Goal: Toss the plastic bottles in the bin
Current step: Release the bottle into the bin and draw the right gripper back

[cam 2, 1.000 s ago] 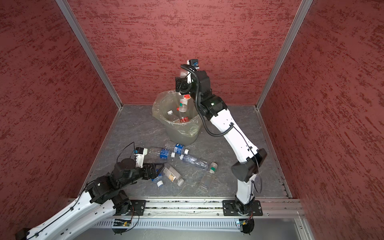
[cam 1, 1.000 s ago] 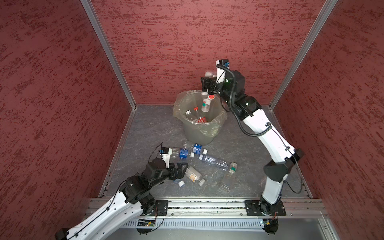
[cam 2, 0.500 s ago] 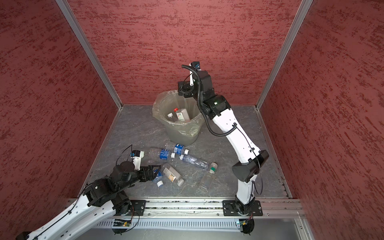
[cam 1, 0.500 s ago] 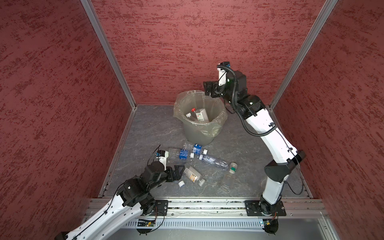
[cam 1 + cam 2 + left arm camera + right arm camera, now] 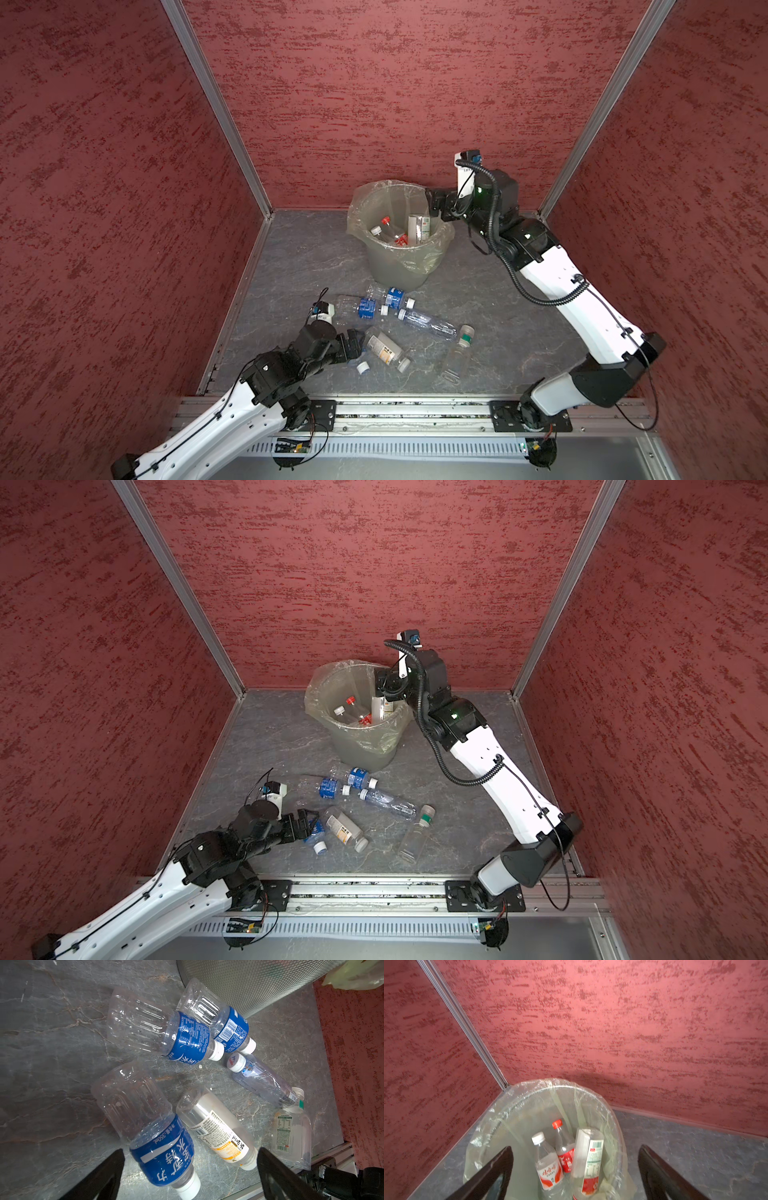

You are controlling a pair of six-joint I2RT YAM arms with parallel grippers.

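The grey-green bin (image 5: 376,266) with its liner bag stands at the back, and three plastic bottles show inside it (image 5: 588,1159). My right gripper (image 5: 575,1148) hangs open and empty over the bin's right rim (image 5: 434,203). Several plastic bottles lie on the floor in front of the bin. My left gripper (image 5: 191,1151) is open and low at the front left (image 5: 307,825). A blue-labelled bottle (image 5: 162,1159) lies between its fingers, untouched. A white-and-orange-labelled bottle (image 5: 384,348) lies just beside it.
Two blue-labelled bottles (image 5: 365,307) lie near the bin's foot, with a crushed clear bottle (image 5: 428,322) and a green-banded bottle (image 5: 457,353) to their right. Red walls close in three sides, and an aluminium rail (image 5: 415,409) runs along the front.
The bottle that was dropping from my right gripper has landed in the bin. That gripper has pulled back to the right and lower, beside the rim. The left gripper has barely shifted.
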